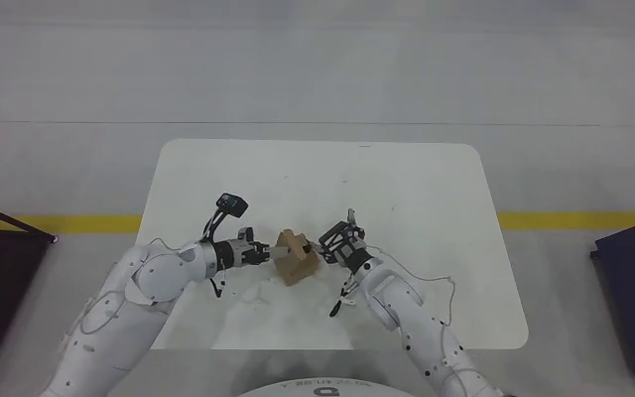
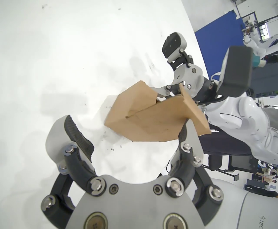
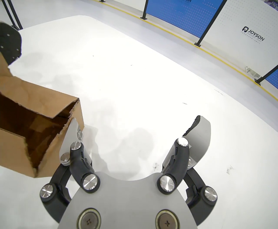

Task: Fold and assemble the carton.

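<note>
A small brown carton (image 1: 296,256) stands upright near the front middle of the white table (image 1: 417,198), between my two grippers. In the left wrist view the carton (image 2: 147,117) sits just past my open left gripper (image 2: 130,134); one fingertip (image 2: 187,132) touches a flap that sticks out. My right gripper (image 2: 173,86) is at the carton's right side. In the right wrist view the carton (image 3: 32,108) shows its open, dark mouth with torn edges. My right gripper (image 3: 136,130) is open, and one finger (image 3: 72,132) rests against the corner of that mouth.
The table's front edge (image 1: 347,347) runs beneath both arms. Bare tabletop stretches to the back and both sides. Blue panels (image 3: 180,17) and a yellow floor line (image 1: 566,220) lie beyond the table.
</note>
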Robot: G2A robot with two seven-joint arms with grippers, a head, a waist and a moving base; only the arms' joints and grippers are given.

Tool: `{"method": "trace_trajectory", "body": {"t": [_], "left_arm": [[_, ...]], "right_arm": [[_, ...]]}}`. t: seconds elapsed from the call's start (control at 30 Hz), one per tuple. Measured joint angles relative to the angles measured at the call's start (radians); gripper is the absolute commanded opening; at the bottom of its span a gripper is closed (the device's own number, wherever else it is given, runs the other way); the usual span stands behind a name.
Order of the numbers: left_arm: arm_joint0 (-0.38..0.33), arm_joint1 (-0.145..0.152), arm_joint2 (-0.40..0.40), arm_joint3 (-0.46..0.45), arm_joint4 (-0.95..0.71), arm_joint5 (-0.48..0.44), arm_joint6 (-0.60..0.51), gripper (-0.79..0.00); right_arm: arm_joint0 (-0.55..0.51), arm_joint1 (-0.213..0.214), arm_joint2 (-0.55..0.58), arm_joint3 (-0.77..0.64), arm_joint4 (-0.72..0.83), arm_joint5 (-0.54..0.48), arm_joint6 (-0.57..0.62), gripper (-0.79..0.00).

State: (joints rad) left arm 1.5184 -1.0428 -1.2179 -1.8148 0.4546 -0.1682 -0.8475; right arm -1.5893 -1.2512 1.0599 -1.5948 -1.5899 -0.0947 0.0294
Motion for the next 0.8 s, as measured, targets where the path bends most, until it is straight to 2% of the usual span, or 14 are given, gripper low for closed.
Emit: {"method": "trace_trajectory", "body": {"t": [0.3,0.8], "left_arm": [[-0.043,-0.008,0.058,0.059,0.013,0.012,0.004,0.000],[-0.076,-0.012,0.098,0.145,0.011,0.022,0.007,0.000]], "right_arm": [[-0.005,0.000,-0.002,-0.006,-0.008,-0.003,-0.001,0.000],[-0.016,0.005,0.029,-0.018,0.022,-0.023,-0.018,0.000]]}}
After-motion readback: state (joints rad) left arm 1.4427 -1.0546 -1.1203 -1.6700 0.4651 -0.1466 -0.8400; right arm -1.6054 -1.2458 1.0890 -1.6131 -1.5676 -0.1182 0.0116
